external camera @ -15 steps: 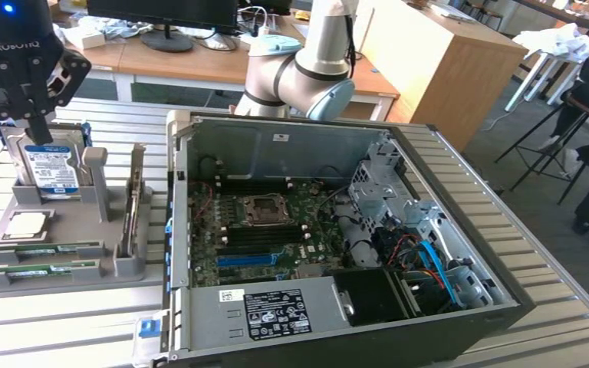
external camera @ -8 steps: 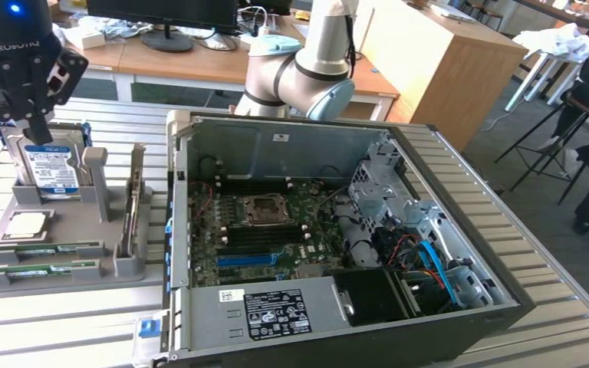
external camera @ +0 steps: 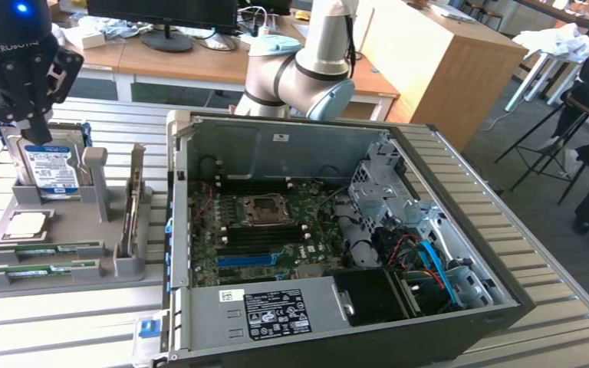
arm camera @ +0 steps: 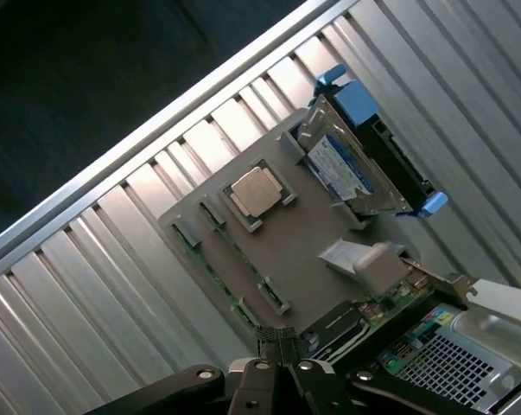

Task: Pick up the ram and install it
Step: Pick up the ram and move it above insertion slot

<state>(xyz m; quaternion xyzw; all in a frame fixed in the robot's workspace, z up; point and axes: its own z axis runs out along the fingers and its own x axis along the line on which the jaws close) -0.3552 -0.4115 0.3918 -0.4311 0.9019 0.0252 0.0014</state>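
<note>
The black metal fingers [arm camera: 274,342] of the robot arm are pressing together, shut and holding nothing. In the exterior view they are hanging in the upper left of the frame, in front of the top of the silver and blue hard drive [external camera: 51,165], which is standing upright at the back of the flat grey plastic tray [external camera: 77,222]. Two long, thin green ram sticks are standing on their long edges in holders along the front of that tray, in the lower left of the frame: the back ram stick [external camera: 47,249] and the front ram stick [external camera: 34,270]. They look alike, so I cannot tell which one is meant. Both are sitting well below the fingers in the picture, on the tray's far end from the hard drive. Their long sides are running across the tray, roughly left to right in the exterior view. The square silver processor chip [external camera: 27,224] is resting between the hard drive and the sticks. A thin board [external camera: 134,203] is standing on its edge at the tray's right side. Nothing seems to be covering the sticks from above. Just beside the tray, toward the exterior view's right, the big open computer case [external camera: 274,149] is lying on the ribbed metal tabletop [external camera: 70,330], showing its green motherboard [external camera: 212,261].
</note>
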